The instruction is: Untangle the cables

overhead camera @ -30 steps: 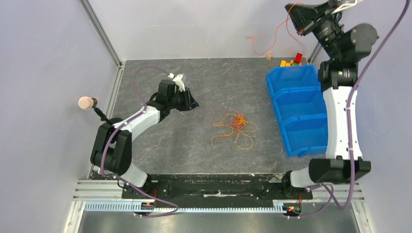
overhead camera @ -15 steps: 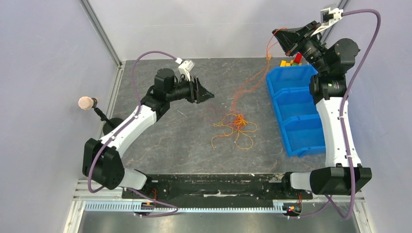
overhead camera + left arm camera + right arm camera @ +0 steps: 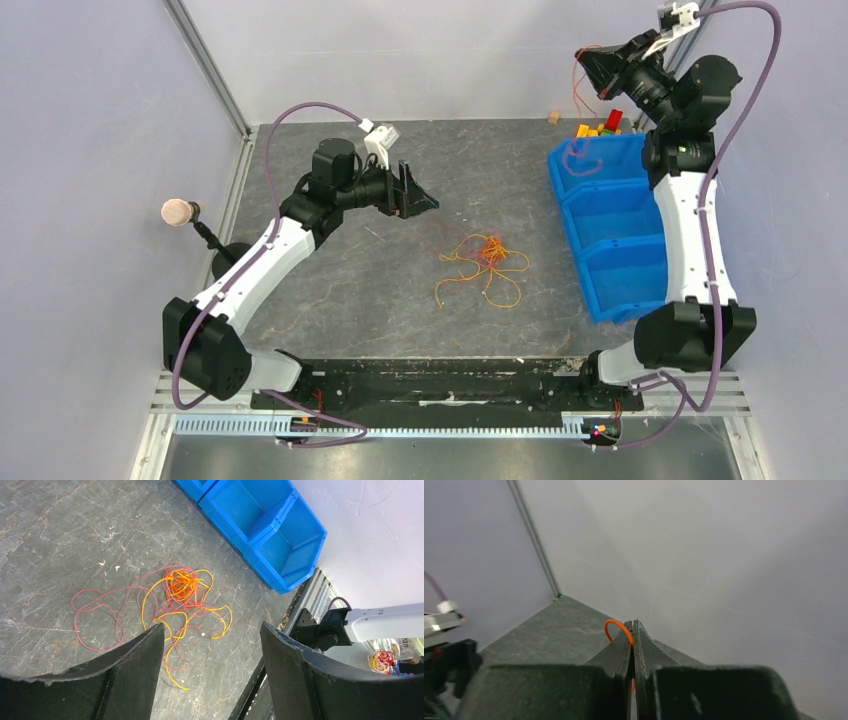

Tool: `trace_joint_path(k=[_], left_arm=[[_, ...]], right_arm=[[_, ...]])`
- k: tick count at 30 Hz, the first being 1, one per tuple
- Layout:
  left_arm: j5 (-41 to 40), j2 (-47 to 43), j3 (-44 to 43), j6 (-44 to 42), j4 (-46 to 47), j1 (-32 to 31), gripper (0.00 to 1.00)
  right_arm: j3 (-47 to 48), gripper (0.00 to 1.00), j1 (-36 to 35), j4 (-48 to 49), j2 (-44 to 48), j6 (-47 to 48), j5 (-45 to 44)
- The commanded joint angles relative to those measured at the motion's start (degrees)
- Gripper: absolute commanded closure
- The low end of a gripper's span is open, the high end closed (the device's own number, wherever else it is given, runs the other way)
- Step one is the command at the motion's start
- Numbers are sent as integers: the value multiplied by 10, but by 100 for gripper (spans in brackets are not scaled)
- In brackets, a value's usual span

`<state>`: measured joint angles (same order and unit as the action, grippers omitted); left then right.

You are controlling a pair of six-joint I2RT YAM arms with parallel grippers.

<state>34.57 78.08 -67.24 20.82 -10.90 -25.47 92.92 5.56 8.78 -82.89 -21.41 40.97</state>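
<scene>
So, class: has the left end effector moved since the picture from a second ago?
Yes. The left end effector has shifted right across the table, closer to the blue bins.

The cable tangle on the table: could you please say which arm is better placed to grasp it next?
Left, probably: the left pincer is open and aimed at the tangle, while the right pincer is raised far off, shut on an orange cable.
</scene>
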Motion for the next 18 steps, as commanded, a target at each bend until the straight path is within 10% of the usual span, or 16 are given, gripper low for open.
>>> trace_joint_path(k=[1, 18], left_arm=[[2, -21, -18, -29, -11, 2, 23], [-17, -22, -8, -59, -43, 3, 23]], right_arm=[[22, 100, 47, -11, -47, 63, -3], [81, 100, 105, -9, -209, 119, -14]])
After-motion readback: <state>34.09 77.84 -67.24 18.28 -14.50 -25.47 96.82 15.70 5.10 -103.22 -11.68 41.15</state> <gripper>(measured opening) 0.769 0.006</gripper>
